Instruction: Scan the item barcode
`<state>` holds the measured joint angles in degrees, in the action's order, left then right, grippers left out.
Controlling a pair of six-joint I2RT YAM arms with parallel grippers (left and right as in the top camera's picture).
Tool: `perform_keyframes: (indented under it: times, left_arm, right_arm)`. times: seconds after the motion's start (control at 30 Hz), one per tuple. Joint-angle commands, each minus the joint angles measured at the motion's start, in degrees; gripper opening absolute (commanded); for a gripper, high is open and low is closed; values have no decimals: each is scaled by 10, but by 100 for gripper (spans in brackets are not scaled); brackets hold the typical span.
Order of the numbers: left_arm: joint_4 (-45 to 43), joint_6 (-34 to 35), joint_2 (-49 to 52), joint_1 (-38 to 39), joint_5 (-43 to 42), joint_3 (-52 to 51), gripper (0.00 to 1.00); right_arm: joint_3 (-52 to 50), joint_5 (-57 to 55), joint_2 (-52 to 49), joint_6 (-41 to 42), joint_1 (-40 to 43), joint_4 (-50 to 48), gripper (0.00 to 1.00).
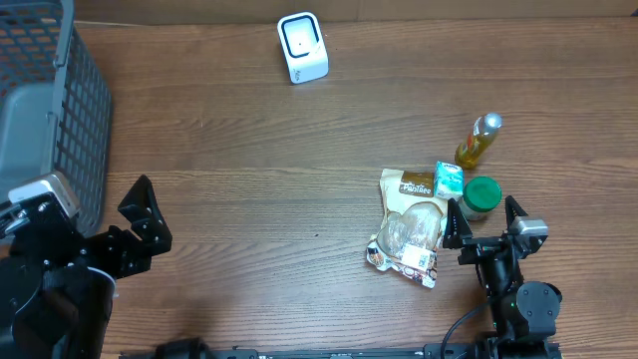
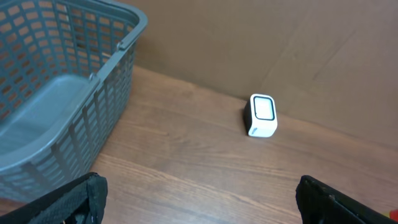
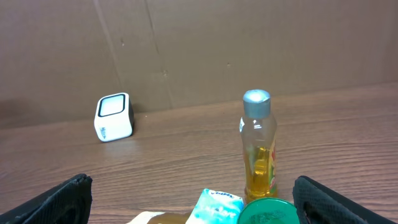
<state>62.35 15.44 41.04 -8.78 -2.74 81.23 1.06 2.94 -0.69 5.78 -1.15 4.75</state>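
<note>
Snack bag [image 1: 409, 224] lies flat on the table [image 1: 299, 179] just beside the right hand [image 1: 482, 217], well apart from the scanner [image 1: 302, 47]. Right hand and left hand [image 1: 148, 217] both gape wide, empty.

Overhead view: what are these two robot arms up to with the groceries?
Nothing is being handled yet. Both grippers are open and empty: the left gripper sits near the basket, the right gripper just in front of a snack bag, carton, jar and bottle. The scanner stands alone at the far side, so no barcode is being scanned.
</note>
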Motion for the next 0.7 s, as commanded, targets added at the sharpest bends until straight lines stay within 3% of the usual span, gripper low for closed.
perform_keyframes:
  times: [0.0,0.23,0.67]
  left_arm:
    - [8,4,-1,-2,0,0,100]
    - [9,4,-31,-2,0,-58,99]
    - [9,4,-156,-2,0,-280,100]
  right_arm:
    - [-6,-5,5,2,1,-1,100]
    - [-6,-5,5,2,1,-1,100]
    - [-6,-5,5,2,1,-1,100]
